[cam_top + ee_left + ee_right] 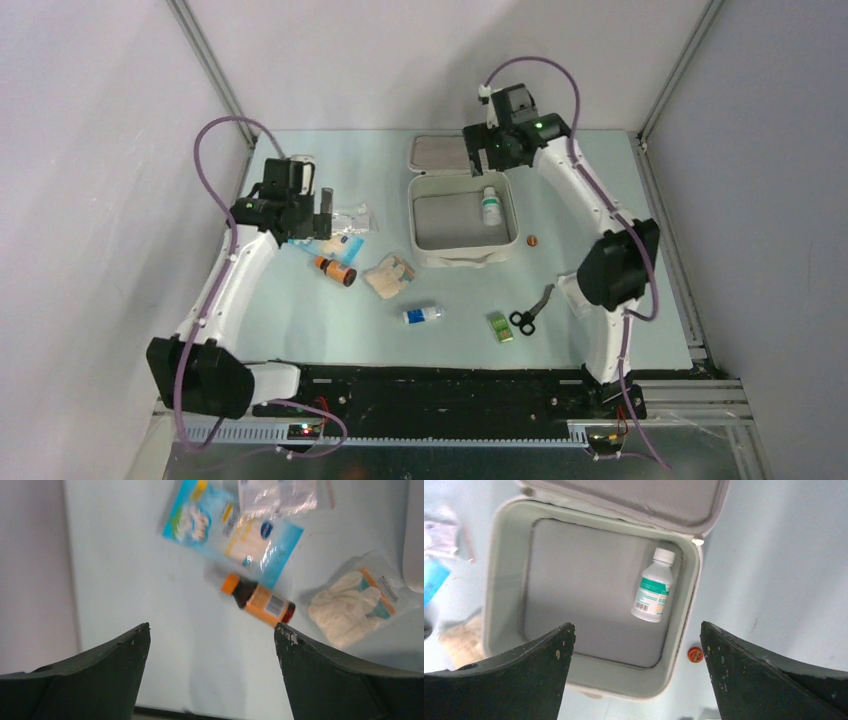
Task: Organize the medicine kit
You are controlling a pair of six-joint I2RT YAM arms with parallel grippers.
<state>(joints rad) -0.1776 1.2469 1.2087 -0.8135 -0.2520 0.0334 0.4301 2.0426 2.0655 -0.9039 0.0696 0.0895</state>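
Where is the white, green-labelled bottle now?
In the top view the bottle lies inside the open medicine kit, near its right wall, under the right end effector.

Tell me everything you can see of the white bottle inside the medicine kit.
The white bottle looks plastic, with a white screw cap and a green-and-white label bearing a barcode. It lies on its side on the grey lining of the open medicine kit, close along one side wall, cap toward the hinged lid. Nothing rests on it.
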